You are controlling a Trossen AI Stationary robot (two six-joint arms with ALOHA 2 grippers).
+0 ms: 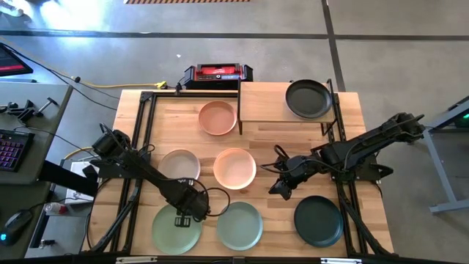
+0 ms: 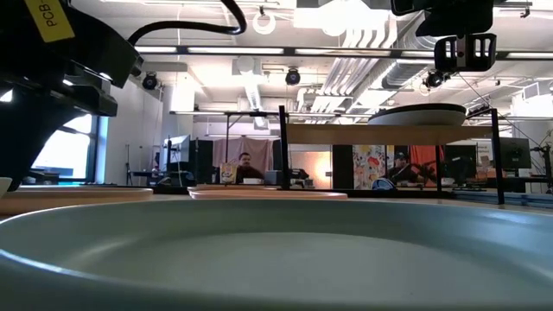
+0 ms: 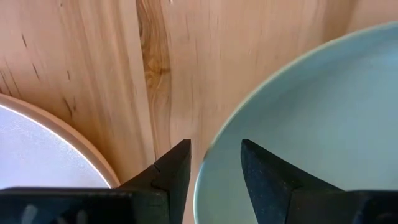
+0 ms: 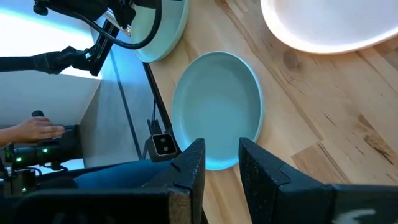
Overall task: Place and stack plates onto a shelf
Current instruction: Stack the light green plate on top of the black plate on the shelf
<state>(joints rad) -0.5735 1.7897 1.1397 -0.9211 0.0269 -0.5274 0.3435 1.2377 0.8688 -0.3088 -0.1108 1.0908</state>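
Observation:
My left gripper (image 1: 183, 218) points down over the far rim of the light green plate (image 1: 176, 230) at the table's near left. It is open, one finger over the plate's inside and one over the bare wood. My right gripper (image 1: 281, 189) hangs open and empty above the table, between the peach plate (image 1: 234, 169) and the dark green plate (image 1: 319, 220). The sage plate (image 1: 239, 225), the cream plate (image 1: 180, 164) and the terracotta pink plate (image 1: 218, 117) lie flat on the table. A black plate (image 1: 308, 99) lies on the shelf (image 1: 264, 103). My left gripper (image 3: 215, 148) comes from above, and its fingers stand astride the light green plate's far rim (image 3: 204, 168), one inside and one outside. The plate lies flat on the table. Whether the fingers touch the rim I cannot tell.
A red and black box (image 1: 218, 73) sits beyond the table's far edge. Black frame rails (image 1: 143, 125) run along the table's left and right sides. A person's hand (image 4: 31, 129) rests on a device off the table's near side. The shelf's left half (image 1: 256, 99) is bare wood.

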